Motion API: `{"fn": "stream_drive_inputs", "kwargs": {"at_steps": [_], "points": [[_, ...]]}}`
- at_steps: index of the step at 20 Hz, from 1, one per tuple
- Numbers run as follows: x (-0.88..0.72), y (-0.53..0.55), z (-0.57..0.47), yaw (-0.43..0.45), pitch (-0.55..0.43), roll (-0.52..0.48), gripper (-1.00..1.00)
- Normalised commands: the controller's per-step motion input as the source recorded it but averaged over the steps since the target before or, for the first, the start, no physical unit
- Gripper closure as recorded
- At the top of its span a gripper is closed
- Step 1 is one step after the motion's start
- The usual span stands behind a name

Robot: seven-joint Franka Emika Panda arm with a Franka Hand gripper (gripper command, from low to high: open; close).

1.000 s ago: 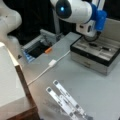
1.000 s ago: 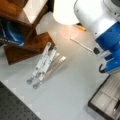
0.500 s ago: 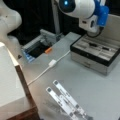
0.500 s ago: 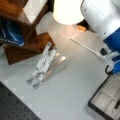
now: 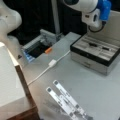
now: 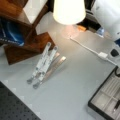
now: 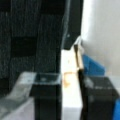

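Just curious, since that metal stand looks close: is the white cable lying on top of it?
No, the white cable runs across bare table, well apart from the folding metal stand.

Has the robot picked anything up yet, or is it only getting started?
A white object is picked up. The gripper is closed on it, seen in the wrist view. In a front view, the arm is up over the open case. The folding stand and the white cable both lie on the table, with nothing touching them.
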Motion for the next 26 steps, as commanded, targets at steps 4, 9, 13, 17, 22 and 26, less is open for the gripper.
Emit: {"fn": "stream_drive_inputs", "kwargs": {"at_steps": [4,9,13,17,22,26], "points": [[-0.04,0.31,0.09,-0.091,0.008,-0.097,-1.0],[0.0,0.34,0.05,-0.141,-0.005,-0.097,-1.0],[0.08,0.28,0.06,-0.17,0.006,-0.053,-1.0],[0.13,0.2,0.09,-0.162,0.032,-0.002,-1.0],[0.11,0.13,0.1,-0.126,0.059,0.006,-1.0],[-0.01,0.02,0.14,-0.069,0.091,-0.044,-1.0]]}}
